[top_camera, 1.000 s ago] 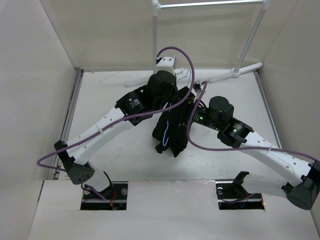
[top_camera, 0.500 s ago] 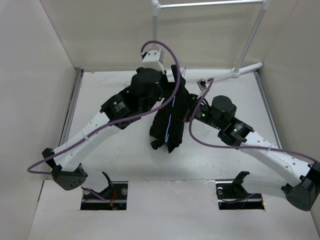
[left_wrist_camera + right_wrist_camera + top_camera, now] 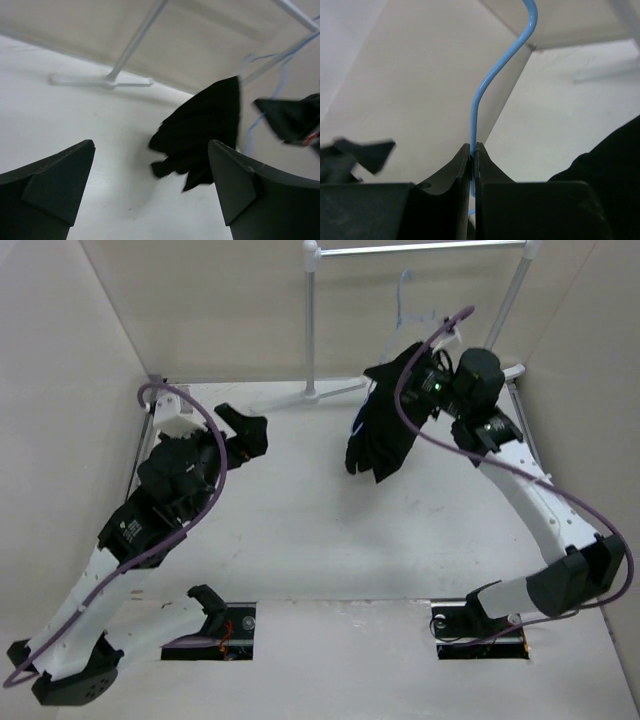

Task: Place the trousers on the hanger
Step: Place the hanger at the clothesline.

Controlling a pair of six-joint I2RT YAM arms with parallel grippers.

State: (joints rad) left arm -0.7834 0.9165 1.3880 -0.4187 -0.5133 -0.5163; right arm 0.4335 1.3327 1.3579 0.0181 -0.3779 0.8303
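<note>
Tally, tabletop rig: seven kinds of thing, none more than two.

Arms: two, left arm (image 3: 140,525) and right arm (image 3: 535,505). Grippers: two, left gripper (image 3: 151,145) and right gripper (image 3: 473,147), two fingers apiece. Purple cables (image 3: 160,388): two, one looped off each arm. Trousers (image 3: 385,430): one black pair. Hanger (image 3: 473,120): one, thin blue wire. Garment rack (image 3: 311,320): one, white, with two uprights and one top rail in view. Cutouts (image 3: 215,630) at the near edge: two, one by each arm base.
</note>
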